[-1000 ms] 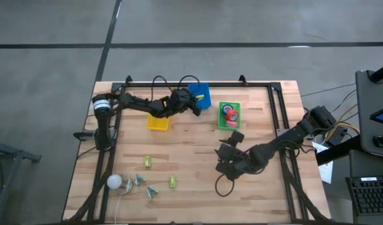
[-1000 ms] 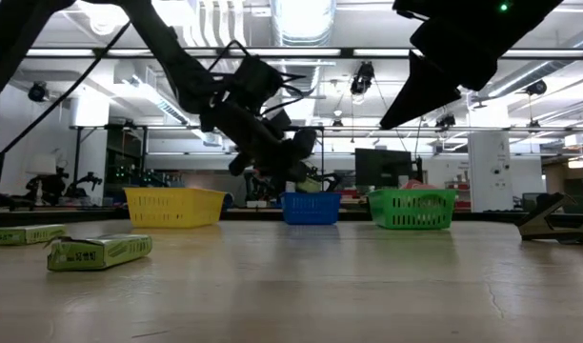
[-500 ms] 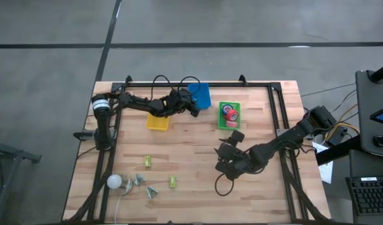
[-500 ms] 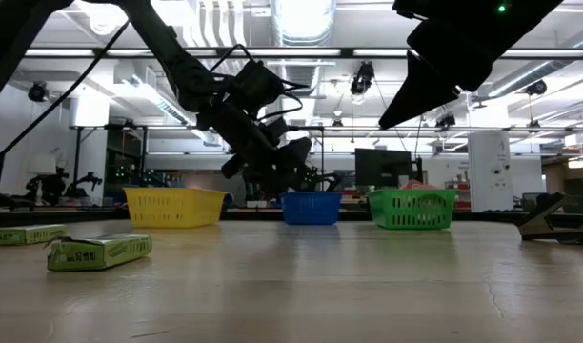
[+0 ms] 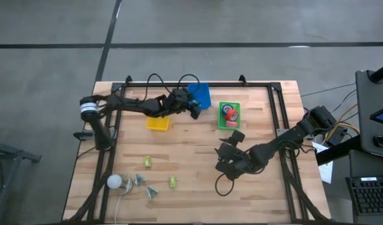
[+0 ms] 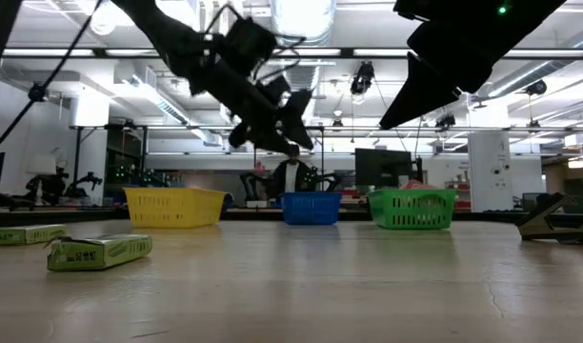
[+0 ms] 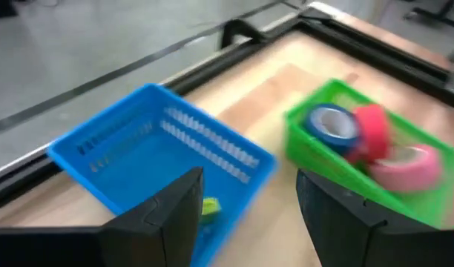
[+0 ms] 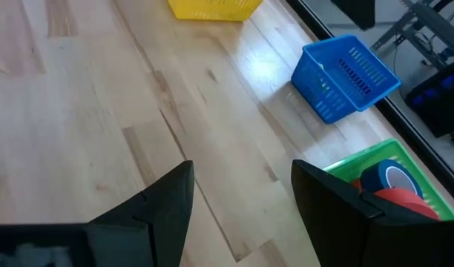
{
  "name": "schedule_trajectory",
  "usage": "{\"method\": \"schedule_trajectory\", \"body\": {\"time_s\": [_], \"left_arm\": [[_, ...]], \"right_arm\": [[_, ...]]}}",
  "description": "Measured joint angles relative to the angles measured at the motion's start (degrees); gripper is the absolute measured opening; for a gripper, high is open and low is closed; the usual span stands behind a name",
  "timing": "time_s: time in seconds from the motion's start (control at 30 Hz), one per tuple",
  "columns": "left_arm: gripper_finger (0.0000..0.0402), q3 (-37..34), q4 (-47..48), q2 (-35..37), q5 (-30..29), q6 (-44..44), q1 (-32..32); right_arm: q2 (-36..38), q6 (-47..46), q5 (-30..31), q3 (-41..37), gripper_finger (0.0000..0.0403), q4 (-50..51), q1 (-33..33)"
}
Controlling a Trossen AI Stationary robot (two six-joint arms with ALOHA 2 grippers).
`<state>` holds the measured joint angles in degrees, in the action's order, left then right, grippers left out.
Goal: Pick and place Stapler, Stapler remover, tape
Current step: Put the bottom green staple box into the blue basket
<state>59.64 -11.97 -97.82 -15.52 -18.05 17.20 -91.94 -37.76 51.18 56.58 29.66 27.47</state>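
My left gripper [image 5: 194,107] hangs open and empty above the near edge of the blue tray [image 5: 202,94], and it also shows in the low view [image 6: 290,112]. A small yellow-green thing [image 7: 209,208] lies inside the blue tray [image 7: 160,159]. The tape rolls [image 7: 372,133], one blue, one red and one pale pink in this view, lie in the green tray [image 5: 229,115]. My right gripper [image 5: 224,164] is open and empty over bare table, right of centre toward the near side.
A yellow tray [image 5: 158,122] stands left of the blue one. Two small yellow-green boxes [image 5: 148,162] [image 5: 172,182] lie near left, with small pale metal pieces [image 5: 151,191] and a white round thing [image 5: 114,182]. A black frame [image 5: 276,94] runs along the table edges.
My left gripper has gone up, well above the blue tray, and a little toward the table's near edge. My right arm has kept still.
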Motion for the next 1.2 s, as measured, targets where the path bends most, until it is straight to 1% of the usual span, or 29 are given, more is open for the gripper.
{"method": "schedule_trajectory", "body": {"time_s": [0.13,0.27,0.5,0.7,0.77,0.83,0.9,0.93,1.03,1.13,1.2], "left_arm": [[0.0218,-0.9,4.0,4.5,0.1,0.2,-4.4],[0.0218,-3.1,6.2,8.7,0.1,0.6,-10.5],[0.0218,-9.7,7.0,15.3,-0.2,-0.1,-21.6],[0.0218,-15.4,12.0,21.3,0.0,-0.4,-28.8],[0.0218,-17.6,12.0,22.9,0.0,-1.1,-30.6],[0.0218,-19.4,11.3,24.0,0.2,-4.7,-31.9],[0.0218,-20.8,11.1,24.5,2.8,-7.6,-33.0],[0.0218,-21.5,10.7,24.6,4.3,-7.3,-33.9],[0.0218,-23.8,8.9,23.6,5.9,-4.2,-37.3],[0.0218,-24.8,8.7,21.9,5.7,-2.7,-39.6],[0.0218,-25.1,8.4,20.6,5.6,-4.2,-40.7]], "right_arm": [[0.0,-1.2,0.0,0.0,0.0221,0.2,1.2],[0.0,-1.3,0.0,-0.1,0.0221,0.2,3.3],[0.1,-2.5,0.0,-0.3,0.0221,0.1,5.4],[0.1,-2.3,0.3,-0.3,0.0221,0.0,5.9],[0.1,-2.4,0.4,-0.3,0.0221,-0.1,5.8],[0.1,-2.4,0.5,-0.3,0.0221,-0.2,5.7],[0.1,-2.4,0.9,-0.3,0.0221,-0.4,5.8],[0.1,-2.4,1.3,-0.3,0.0221,-0.5,5.8],[0.1,-2.3,1.5,-0.3,0.0221,-0.5,5.7],[0.1,-2.1,1.5,-0.4,0.0221,-0.5,5.7],[0.1,-2.2,1.5,-0.5,0.0221,-0.5,5.7]]}}
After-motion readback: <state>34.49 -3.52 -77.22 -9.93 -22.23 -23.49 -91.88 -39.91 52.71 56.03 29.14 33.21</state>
